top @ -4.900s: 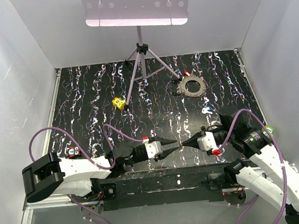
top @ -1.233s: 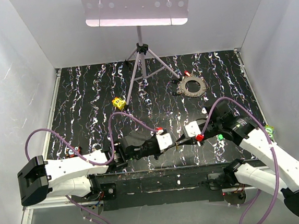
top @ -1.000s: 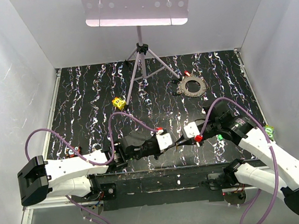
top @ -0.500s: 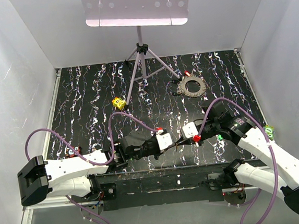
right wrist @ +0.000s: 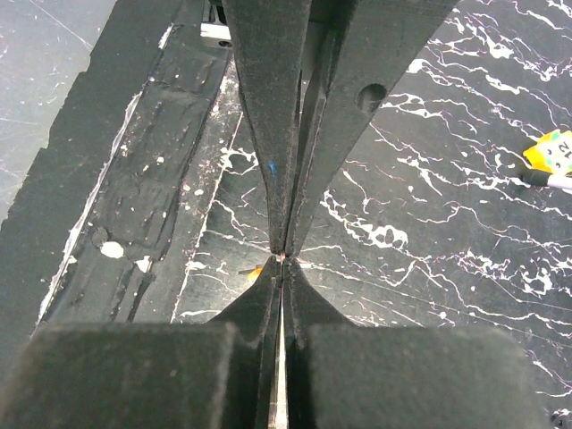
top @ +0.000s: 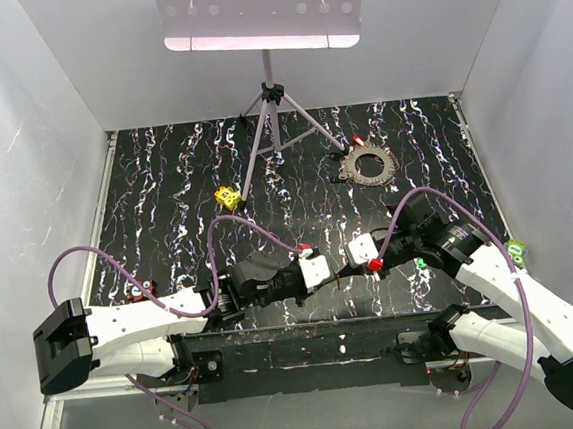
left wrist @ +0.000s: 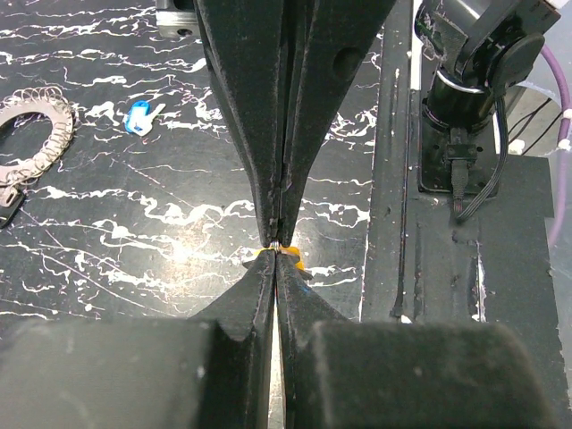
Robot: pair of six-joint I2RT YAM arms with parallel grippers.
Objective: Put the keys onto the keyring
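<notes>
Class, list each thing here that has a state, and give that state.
left gripper: shut on orange key
right gripper: shut on orange key, tip to tip with left gripper
orange key: pinched by both grippers
keyring: lying flat, untouched
blue key: lying loose, off the keyring

Your keyring (top: 367,164) lies upper right on the worktop (top: 167,225), cube (top: 228,197) to its left; left hand (top: 334,277) and right hand (top: 345,272) meet tip to tip, lower centre.
</notes>
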